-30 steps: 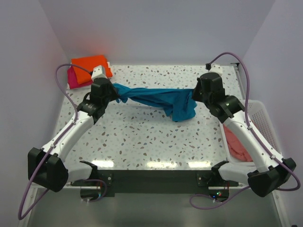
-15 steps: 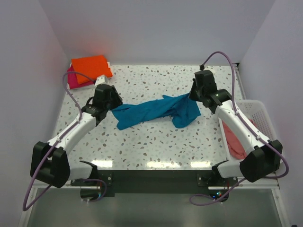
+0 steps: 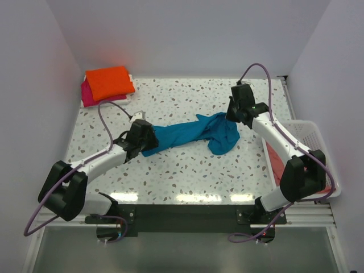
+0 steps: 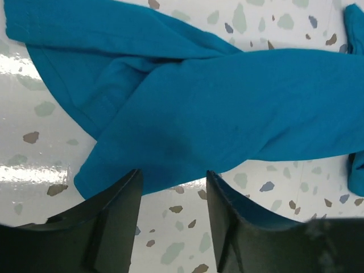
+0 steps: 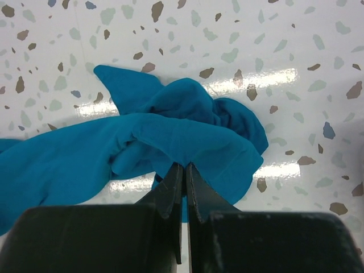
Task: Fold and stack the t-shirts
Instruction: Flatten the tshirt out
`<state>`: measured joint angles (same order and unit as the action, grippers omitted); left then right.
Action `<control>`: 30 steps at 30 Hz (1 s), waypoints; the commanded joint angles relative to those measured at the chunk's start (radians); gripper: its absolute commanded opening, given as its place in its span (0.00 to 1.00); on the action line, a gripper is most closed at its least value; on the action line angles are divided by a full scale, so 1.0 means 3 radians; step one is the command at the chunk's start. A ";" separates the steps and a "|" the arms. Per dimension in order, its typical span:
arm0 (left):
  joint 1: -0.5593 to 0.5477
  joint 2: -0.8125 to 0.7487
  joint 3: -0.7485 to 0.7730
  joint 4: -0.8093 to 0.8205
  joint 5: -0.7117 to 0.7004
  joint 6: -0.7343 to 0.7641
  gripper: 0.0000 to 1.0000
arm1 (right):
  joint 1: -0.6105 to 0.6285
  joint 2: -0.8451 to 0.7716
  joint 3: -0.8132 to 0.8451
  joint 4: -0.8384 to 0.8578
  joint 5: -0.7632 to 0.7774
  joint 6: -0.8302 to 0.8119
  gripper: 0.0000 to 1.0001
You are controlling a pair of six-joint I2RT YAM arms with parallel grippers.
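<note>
Left gripper [image 4: 172, 185] hangs half-open, empty, over the bunched teal t-shirt [image 3: 187, 132] on the table [image 3: 170, 168], right gripper [image 5: 183, 168] pinching its other end; spreading appears in hand, so left should next seize a hem.

You have bare table [image 3: 187, 170] on either side of the teal t-shirt [image 3: 190, 132] strung across the middle. 2 folded shirts [image 3: 108, 83] block the far-left corner, and the basket [image 3: 316, 139] blocks the right edge.
</note>
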<state>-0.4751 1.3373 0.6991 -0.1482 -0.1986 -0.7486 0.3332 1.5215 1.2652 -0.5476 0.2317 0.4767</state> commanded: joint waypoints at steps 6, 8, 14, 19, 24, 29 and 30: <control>-0.0124 0.0236 -0.0060 0.0075 -0.0550 -0.0148 0.60 | -0.0016 -0.0055 0.0063 0.0174 -0.0118 -0.0034 0.00; -0.0129 0.0293 -0.0060 0.0059 -0.0642 -0.0153 0.61 | -0.0016 -0.0071 0.0012 0.0209 -0.0143 -0.0029 0.00; -0.0129 0.0461 -0.0050 0.0034 -0.0805 -0.0184 0.57 | -0.0016 -0.0071 -0.0086 0.0271 -0.0184 -0.0004 0.00; -0.0124 0.0604 -0.0004 0.0059 -0.0821 -0.0184 0.40 | -0.0016 -0.0071 -0.0147 0.0327 -0.0236 0.0027 0.00; -0.0129 0.0544 0.0114 0.0014 -0.0750 -0.0107 0.05 | -0.0016 -0.0152 -0.0137 0.0281 -0.0215 0.0007 0.00; -0.0124 0.0227 0.0282 -0.0211 -0.0765 -0.0031 0.00 | -0.0022 -0.0382 -0.0142 0.0220 -0.0164 -0.0014 0.00; -0.0124 0.0059 0.0323 -0.0298 -0.0785 0.0005 0.00 | -0.0027 -0.0479 -0.0142 0.0179 -0.0149 -0.0024 0.00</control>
<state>-0.5114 1.4708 0.7261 -0.1974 -0.4061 -0.7746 0.3321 1.4746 1.2186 -0.4980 0.1665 0.4778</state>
